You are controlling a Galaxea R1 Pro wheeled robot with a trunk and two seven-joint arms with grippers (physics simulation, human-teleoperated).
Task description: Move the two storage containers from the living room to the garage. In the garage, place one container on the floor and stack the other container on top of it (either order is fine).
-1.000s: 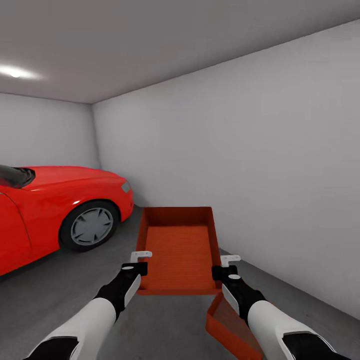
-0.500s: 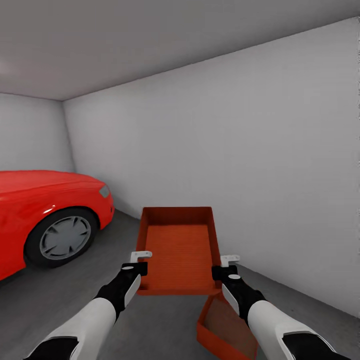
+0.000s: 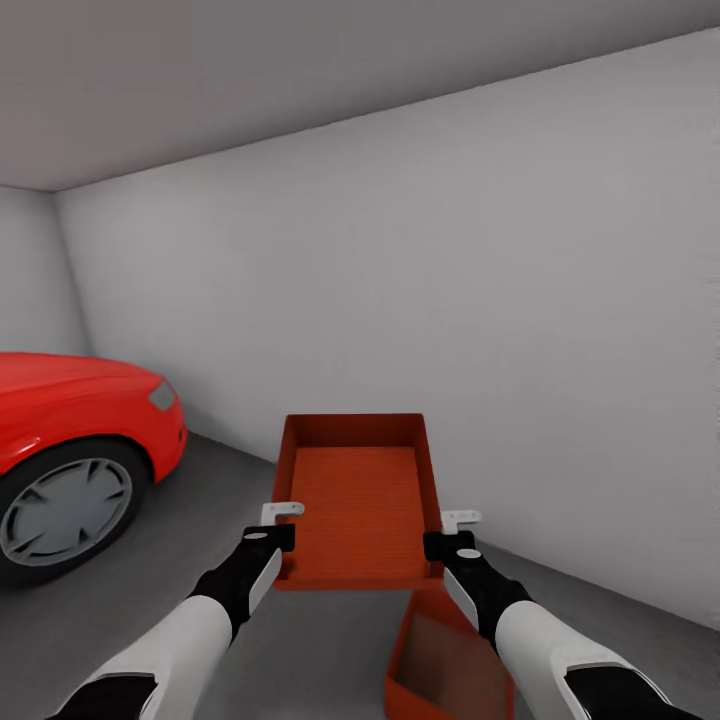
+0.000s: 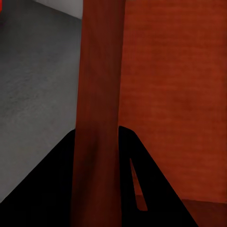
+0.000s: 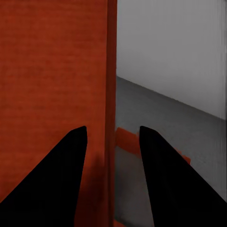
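The red car (image 3: 70,450) runs off the left edge, so just its nose and front wheel show. The lower storage container (image 3: 440,660) at bottom centre is half hidden behind the right arm (image 3: 540,640) and clipped by the bottom edge.

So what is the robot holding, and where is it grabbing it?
An orange-red storage container: left gripper clamps its left side wall, right gripper is open around its right side wall.

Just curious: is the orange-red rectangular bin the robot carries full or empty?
Empty: the held orange-red bin shows its bare ribbed bottom, nothing inside.
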